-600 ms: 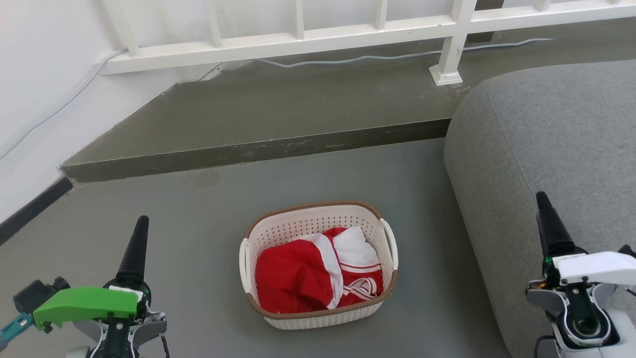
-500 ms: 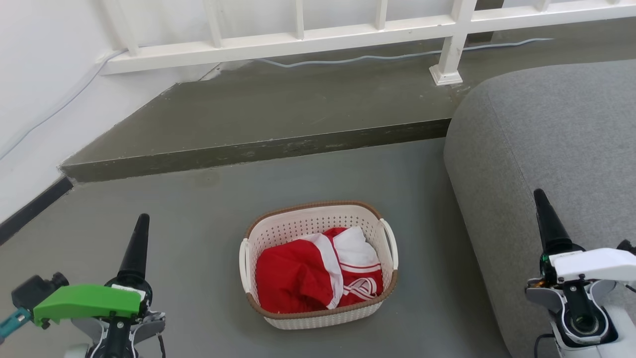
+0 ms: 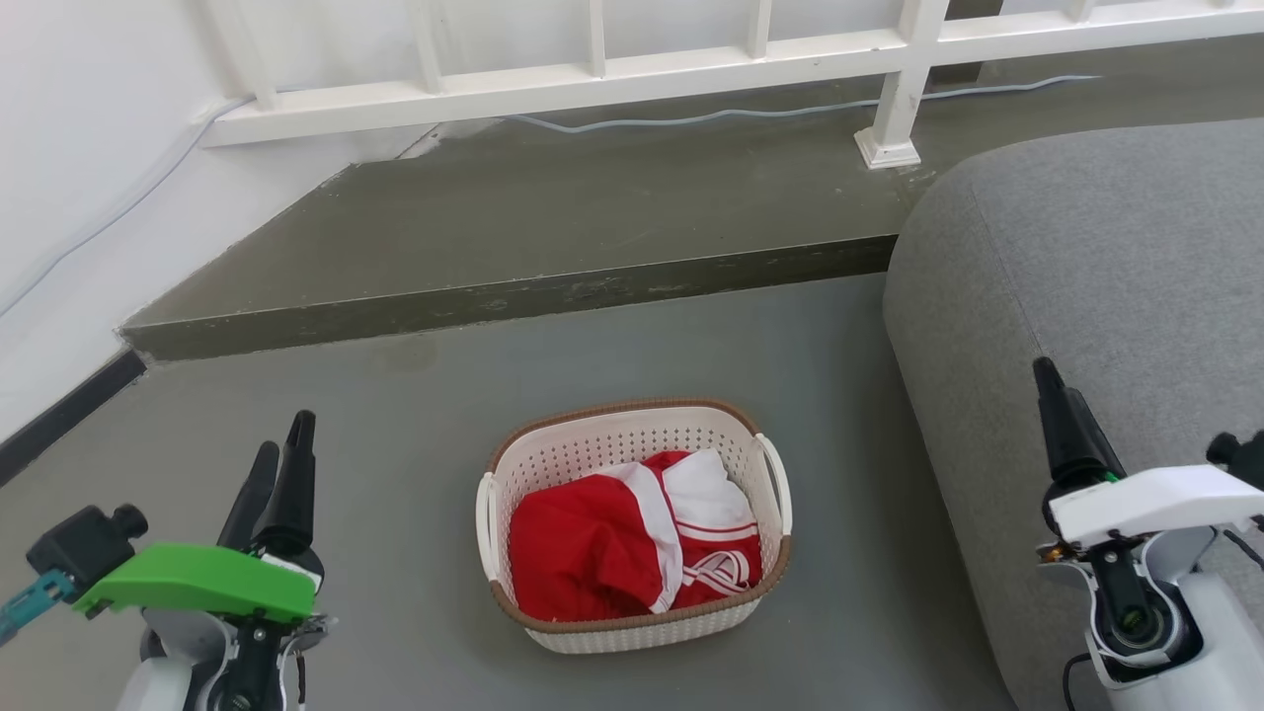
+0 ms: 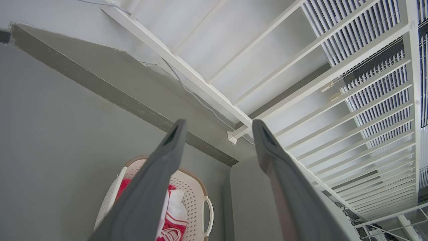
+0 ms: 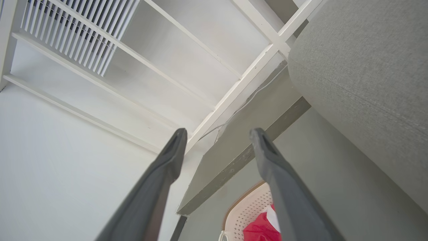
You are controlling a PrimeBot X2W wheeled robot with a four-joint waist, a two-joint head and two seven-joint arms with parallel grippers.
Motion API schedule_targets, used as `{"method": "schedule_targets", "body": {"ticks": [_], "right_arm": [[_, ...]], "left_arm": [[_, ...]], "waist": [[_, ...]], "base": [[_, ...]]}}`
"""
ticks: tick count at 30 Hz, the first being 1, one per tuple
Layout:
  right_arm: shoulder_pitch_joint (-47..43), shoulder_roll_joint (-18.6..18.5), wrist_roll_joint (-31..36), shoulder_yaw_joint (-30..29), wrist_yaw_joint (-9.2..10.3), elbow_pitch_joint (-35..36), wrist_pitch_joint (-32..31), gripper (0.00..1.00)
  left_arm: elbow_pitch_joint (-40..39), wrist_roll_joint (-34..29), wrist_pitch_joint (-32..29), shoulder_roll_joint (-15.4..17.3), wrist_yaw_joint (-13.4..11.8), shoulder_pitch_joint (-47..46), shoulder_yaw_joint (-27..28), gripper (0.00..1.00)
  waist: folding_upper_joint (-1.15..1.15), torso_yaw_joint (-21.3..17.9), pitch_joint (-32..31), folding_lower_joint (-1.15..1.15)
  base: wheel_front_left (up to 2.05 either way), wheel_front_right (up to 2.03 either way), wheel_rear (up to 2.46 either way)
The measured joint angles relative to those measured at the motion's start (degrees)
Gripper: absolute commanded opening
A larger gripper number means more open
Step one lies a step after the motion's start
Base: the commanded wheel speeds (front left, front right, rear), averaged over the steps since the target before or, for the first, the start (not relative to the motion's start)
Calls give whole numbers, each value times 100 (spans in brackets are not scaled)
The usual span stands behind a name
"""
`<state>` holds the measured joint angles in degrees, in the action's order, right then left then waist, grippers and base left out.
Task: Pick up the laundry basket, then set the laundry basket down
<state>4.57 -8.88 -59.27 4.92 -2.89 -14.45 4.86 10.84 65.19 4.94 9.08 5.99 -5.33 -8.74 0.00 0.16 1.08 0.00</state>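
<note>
Cream plastic with a brown rim, the laundry basket (image 3: pixel 612 446) sits on the grey floor (image 3: pixel 415 415) just beside the sofa (image 3: pixel 1086 247), with a red-and-white garment (image 3: pixel 583 553) inside. The left gripper (image 3: pixel 281 439) and right gripper (image 5: pixel 218 132) hover on either side of it, well apart, jaws spread and empty. The reach looks barely begun; next, each gripper must drop to the side handles (image 3: pixel 779 484).

Bare floor (image 3: pixel 375 474) left of laundry basket (image 3: pixel 612 444); sofa (image 3: pixel 1086 276) near right.
</note>
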Motion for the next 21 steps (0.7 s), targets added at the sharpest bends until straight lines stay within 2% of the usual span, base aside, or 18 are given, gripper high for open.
{"method": "schedule_targets", "body": {"ticks": [12, 21], "right_arm": [[97, -180, 1216, 408, 256, 71, 194, 100], [162, -253, 2057, 670, 407, 80, 326, 100]], "left_arm": [[-86, -1351, 193, 177, -304, -101, -392, 100], [-185, -2126, 327, 189, -560, -143, -584, 100]], "waist": [[0, -8, 8, 0], [0, 17, 12, 0]], "base": [[0, 0, 0], [0, 0, 0]]}}
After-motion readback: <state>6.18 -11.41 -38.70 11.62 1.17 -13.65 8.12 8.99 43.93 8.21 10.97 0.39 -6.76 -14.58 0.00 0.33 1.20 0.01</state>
